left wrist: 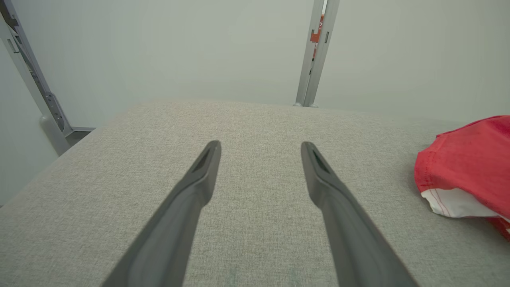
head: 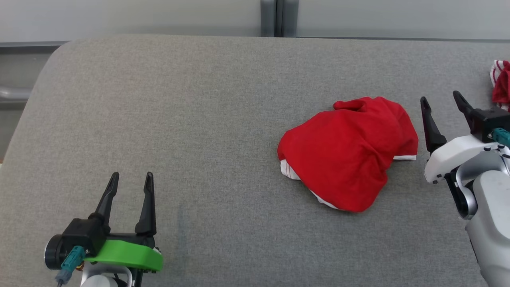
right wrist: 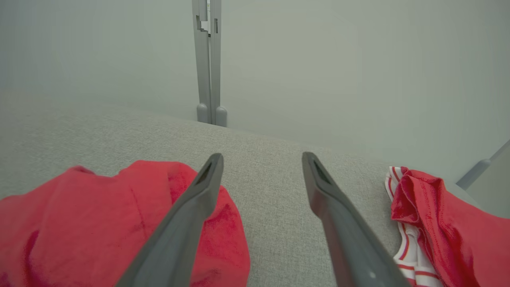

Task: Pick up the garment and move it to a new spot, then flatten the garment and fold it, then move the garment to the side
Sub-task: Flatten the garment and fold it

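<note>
A crumpled red garment point(head: 346, 153) with white trim lies in a heap on the grey fabric table point(head: 199, 119), right of centre. My right gripper point(head: 441, 99) stands open just to the heap's right, nothing between its fingers. In the right wrist view the garment point(right wrist: 99, 223) lies beneath and left of the left finger point(right wrist: 187, 223). My left gripper point(head: 131, 177) is open at the lower left, far from the heap. The left wrist view shows the garment's edge point(left wrist: 466, 167) at the right, beyond my open left gripper point(left wrist: 259, 145).
A second bundle of red cloth with red-and-white stripes point(head: 501, 83) lies at the table's far right edge; the right wrist view has this striped bundle point(right wrist: 430, 223) right of the fingers. A grey wall with a vertical post point(head: 279, 18) stands behind the table.
</note>
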Robot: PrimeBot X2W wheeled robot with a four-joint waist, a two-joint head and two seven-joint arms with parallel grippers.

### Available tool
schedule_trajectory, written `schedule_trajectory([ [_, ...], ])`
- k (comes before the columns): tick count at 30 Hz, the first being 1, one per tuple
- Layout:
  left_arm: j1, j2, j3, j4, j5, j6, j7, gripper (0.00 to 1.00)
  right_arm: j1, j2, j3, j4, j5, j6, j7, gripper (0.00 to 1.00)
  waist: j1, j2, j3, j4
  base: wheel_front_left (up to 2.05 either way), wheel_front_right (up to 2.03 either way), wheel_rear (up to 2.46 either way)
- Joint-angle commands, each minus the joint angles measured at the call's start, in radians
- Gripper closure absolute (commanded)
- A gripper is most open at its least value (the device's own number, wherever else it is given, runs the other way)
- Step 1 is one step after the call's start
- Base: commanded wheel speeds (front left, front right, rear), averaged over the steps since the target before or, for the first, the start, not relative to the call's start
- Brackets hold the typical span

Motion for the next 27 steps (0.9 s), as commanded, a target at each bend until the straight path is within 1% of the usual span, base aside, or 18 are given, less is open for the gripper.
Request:
schedule_trajectory([
  [1, -0.025, -0.002, -0.006, 0.000, -0.005, -0.004, -0.002, 0.00, -0.020, -0.014, 0.002, 0.037, 0.005, -0.002, 0.008, 0.00, 0.0000, 0.0000, 0.047, 0.029, 0.00, 0.00, 0.00],
  [7, -0.066, -0.005, -0.033, 0.005, -0.011, -0.004, -0.002, 0.00, -0.081, -0.024, 0.033, 0.205, 0.030, -0.002, 0.002, 0.00, 0.0000, 0.0000, 0.095, 0.054, 0.00, 0.00, 0.00],
  [13, -0.084, -0.008, -0.037, 0.016, -0.013, -0.003, -0.002, 0.00, -0.111, 0.004, 0.072, 0.359, 0.070, -0.002, 0.001, 0.00, 0.0000, 0.0000, 0.110, 0.065, 0.00, 0.00, 0.00],
  [15, -0.087, -0.009, -0.037, 0.020, -0.014, -0.003, -0.002, 0.00, -0.109, 0.014, 0.091, 0.404, 0.091, -0.002, 0.017, 0.00, 0.0000, 0.0000, 0.108, 0.066, 0.00, 0.00, 0.00],
  [16, -0.087, -0.009, -0.036, 0.022, -0.014, -0.003, -0.002, 0.00, -0.110, 0.019, 0.102, 0.417, 0.102, -0.002, 0.016, 0.29, 0.0000, 0.0000, 0.107, 0.065, 0.00, 0.00, 0.00],
  [17, -0.088, -0.010, -0.034, 0.024, -0.014, -0.003, -0.002, 0.00, -0.112, 0.021, 0.114, 0.429, 0.112, -0.001, 0.010, 0.88, 0.0000, 0.0000, 0.105, 0.065, 0.00, 0.00, 0.00],
  [18, -0.088, -0.010, -0.032, 0.026, -0.014, -0.003, -0.002, 0.00, -0.113, 0.023, 0.125, 0.438, 0.120, -0.001, 0.005, 1.00, 0.0000, 0.0000, 0.102, 0.064, 0.00, 0.00, 0.00],
  [22, -0.081, -0.013, -0.026, 0.032, -0.008, -0.003, -0.002, 0.00, -0.136, 0.002, 0.157, 0.454, 0.148, -0.002, -0.035, 1.00, 0.0000, 0.0000, 0.087, 0.057, 0.00, 0.00, 0.00],
  [27, -0.069, -0.018, -0.023, 0.037, -0.003, -0.003, -0.002, 0.00, -0.173, -0.010, 0.195, 0.418, 0.163, -0.002, -0.090, 1.00, 0.0000, 0.0000, 0.053, 0.049, 0.00, 0.00, 0.00],
])
